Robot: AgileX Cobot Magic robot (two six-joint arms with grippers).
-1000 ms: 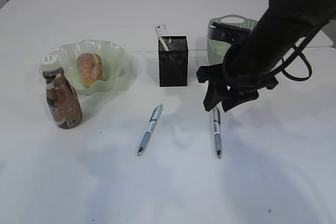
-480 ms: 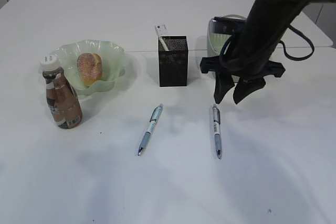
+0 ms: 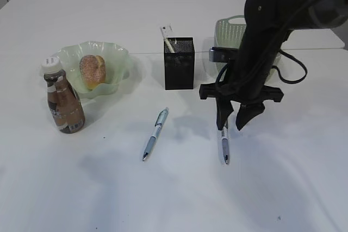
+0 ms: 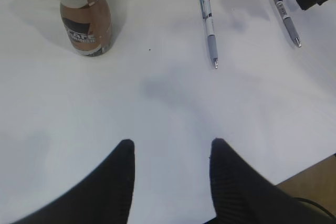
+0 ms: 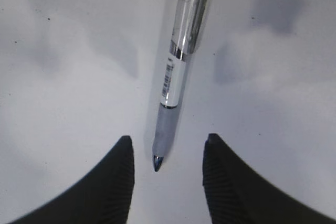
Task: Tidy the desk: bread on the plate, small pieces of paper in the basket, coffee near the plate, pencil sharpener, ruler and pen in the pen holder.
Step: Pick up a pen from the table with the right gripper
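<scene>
I see my right gripper hanging jaws apart over the right pen, not touching it. The second pen lies left on the worktop. My left gripper hovers, jaws apart, empty.

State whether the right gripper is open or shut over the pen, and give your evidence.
Open. The right gripper has its two fingers apart on either side of the pen, which lies flat on the desk, ungripped.
</scene>
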